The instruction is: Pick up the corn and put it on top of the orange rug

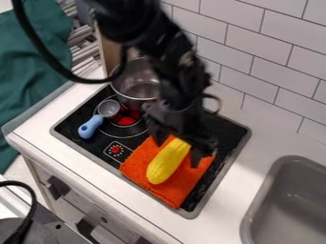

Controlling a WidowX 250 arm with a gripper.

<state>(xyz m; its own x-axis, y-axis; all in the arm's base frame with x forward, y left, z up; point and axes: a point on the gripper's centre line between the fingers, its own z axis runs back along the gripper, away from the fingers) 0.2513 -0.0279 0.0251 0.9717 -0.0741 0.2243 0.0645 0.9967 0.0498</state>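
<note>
Black two-finger hand (177, 154) seemingly open around yellow toy corn (167, 163), on orange cloth rug (137, 164); I should withdraw straight up.

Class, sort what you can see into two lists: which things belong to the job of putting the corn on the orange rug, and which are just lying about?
Belongs to the job:
- corn
- orange rug
- claw

Just lying about:
- metal pot
- blue-handled pan
- green cloth
</note>
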